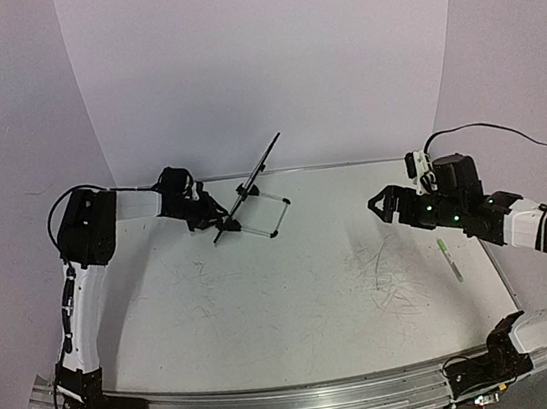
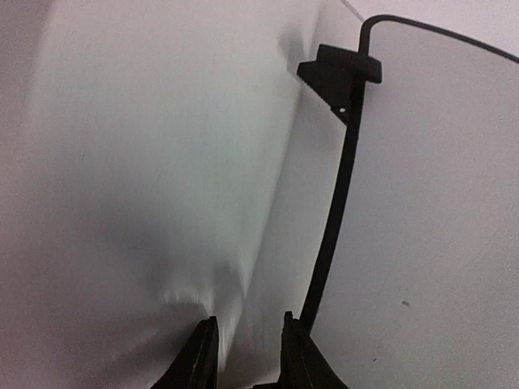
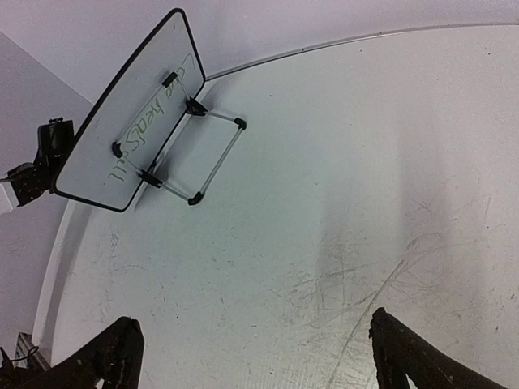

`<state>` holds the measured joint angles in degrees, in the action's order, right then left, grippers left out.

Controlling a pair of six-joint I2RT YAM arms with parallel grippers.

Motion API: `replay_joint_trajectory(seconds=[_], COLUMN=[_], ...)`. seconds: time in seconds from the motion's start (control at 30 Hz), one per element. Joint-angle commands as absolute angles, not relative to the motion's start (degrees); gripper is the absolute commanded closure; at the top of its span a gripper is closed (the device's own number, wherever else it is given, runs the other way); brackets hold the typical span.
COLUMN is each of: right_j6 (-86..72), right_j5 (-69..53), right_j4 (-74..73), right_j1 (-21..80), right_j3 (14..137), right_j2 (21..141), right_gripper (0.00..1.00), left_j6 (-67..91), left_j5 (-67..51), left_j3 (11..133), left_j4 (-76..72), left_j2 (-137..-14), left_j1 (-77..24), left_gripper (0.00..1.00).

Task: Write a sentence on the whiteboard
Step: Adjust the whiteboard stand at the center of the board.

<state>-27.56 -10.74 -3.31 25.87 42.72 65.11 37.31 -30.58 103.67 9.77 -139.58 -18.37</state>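
We see whiteboard [image 1: 259, 169] tilted on wire stand [image 3: 217, 160], far back on table [image 1: 297, 302], our left arm's side. Sentence [image 3: 154, 117] in thin green on whiteboard's face; too small for us to read. Left gripper [image 2: 250, 318] just left of whiteboard, by its black edge; fingers close together, small gap; we cannot tell if it pinches anything. Right gripper [image 1: 383, 205] well right of whiteboard, spread wide, holding nothing. Green pen [image 1: 449, 260] lies flat on table, farther right of whiteboard.
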Motion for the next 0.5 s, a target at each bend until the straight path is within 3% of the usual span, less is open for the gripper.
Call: replay_joint_trajectory(seconds=[0.0, 0.27, 0.47], right_j6=[-28.5, -30.3, -32.0], right_j5=[-9.9, -10.2, -6.1], right_j4=[-0.5, 2.3, 2.8], right_j1=[26.1, 26.1, 26.1], right_j3=[42.6, 41.9, 40.3], right_j2=[66.1, 68.9, 66.0], right_gripper=[0.02, 0.02, 0.02], left_j6=[36.2, 43.2, 49.5], left_j5=[-27.1, -26.9, -23.7], left_j3=[91.1, 76.4, 73.5], left_j4=[9.8, -1.4, -8.5], left_j2=[-130.3, -123.9, -124.7], left_j1=[-22.8, -32.3, -42.1], left_gripper=[0.73, 0.73, 0.71])
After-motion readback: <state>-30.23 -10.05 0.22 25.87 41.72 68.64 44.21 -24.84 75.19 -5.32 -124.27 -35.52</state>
